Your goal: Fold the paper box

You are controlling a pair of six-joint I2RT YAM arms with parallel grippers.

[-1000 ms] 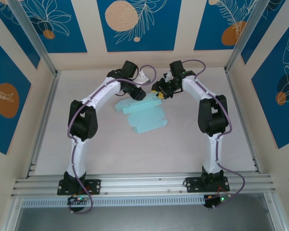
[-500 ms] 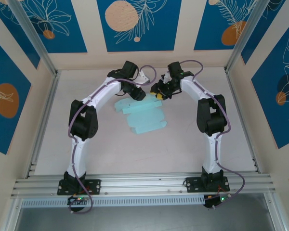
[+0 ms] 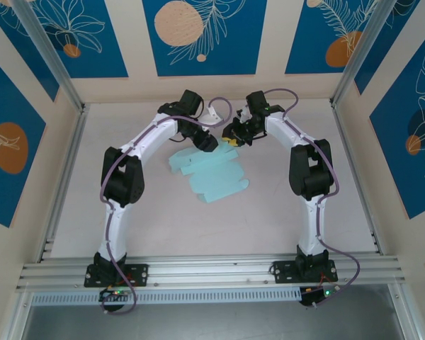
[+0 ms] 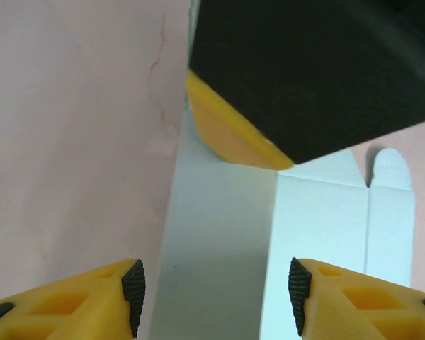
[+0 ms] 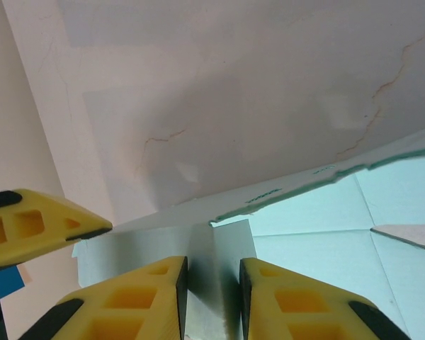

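**Setting.** Pale table (image 3: 156, 219) inside a booth of cream walls with blue leaf-print panels (image 3: 198, 35). A metal rail (image 3: 212, 269) runs along the near edge.

**Item 1, left claw** (image 4: 214, 287). Jaws stand apart with nothing held. It hangs low over a flat panel of card, and the other claw's yellow finger sits just ahead of it.

**Item 2, right claw** (image 5: 212, 297). Jaws are drawn near together, with a strip of pale card lying in the narrow gap. Whether the pads bite on that strip cannot be told.

**Item 3, paper box** (image 3: 216, 176). Mint card, not yet a box. It lies mid-table as a mostly flat cut-out sheet with flaps and tabs, its far edge under both claws, which nearly meet tip to tip there.

**Hazards, as judged:**
- The sheet is light and nothing pins it down. A pull from the right claw would probably drag the whole sheet across the table rather than raise one flap.
- Thin card held only at its edge may slip free, or crease away from the scored line.
- The two claws are crowded close. A small sideways move by either could knock fingers together or nudge the sheet askew.
- If the left claw comes down beside the crease rather than on it, the fold would likely run crooked.
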